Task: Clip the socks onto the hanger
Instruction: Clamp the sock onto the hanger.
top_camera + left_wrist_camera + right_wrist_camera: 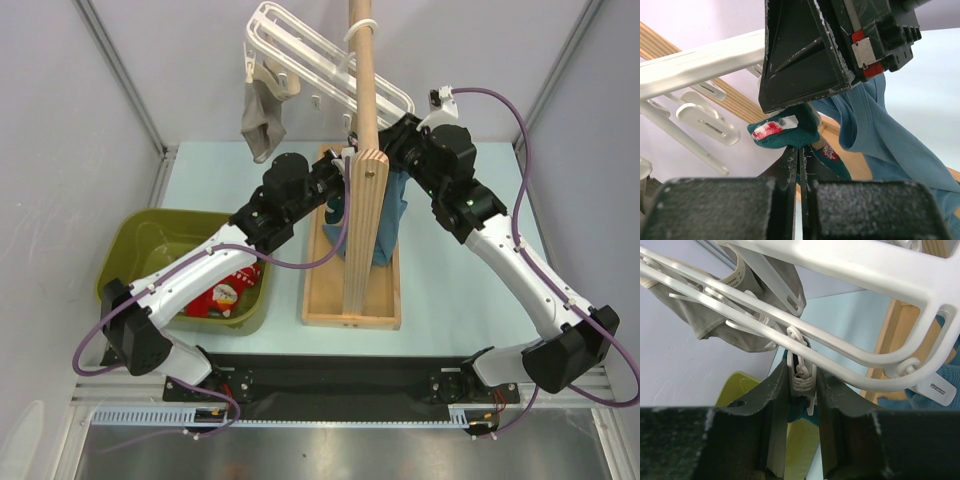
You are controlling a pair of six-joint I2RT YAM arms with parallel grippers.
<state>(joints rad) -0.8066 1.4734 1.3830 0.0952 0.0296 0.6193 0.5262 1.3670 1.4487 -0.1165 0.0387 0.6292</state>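
Note:
My left gripper [799,150] is shut on a dark teal sock [790,134] with red and white print, holding it up just under the hanger [700,62]. The black body of the right gripper fills the top of the left wrist view, right above that sock. My right gripper [802,374] has its fingers around a white clip peg [801,371] dangling from the hanger's [865,270] rail. A bit of teal sock [797,407] shows just below that peg. More red patterned socks [225,295] lie in the green bin [135,240].
A grey-beige sock [265,115] hangs clipped at the hanger's left end. The wooden pole [362,120] rises from its tray base [350,305] between both arms. A blue garment [388,215] hangs beside the pole. Other free pegs [705,117] dangle to the left.

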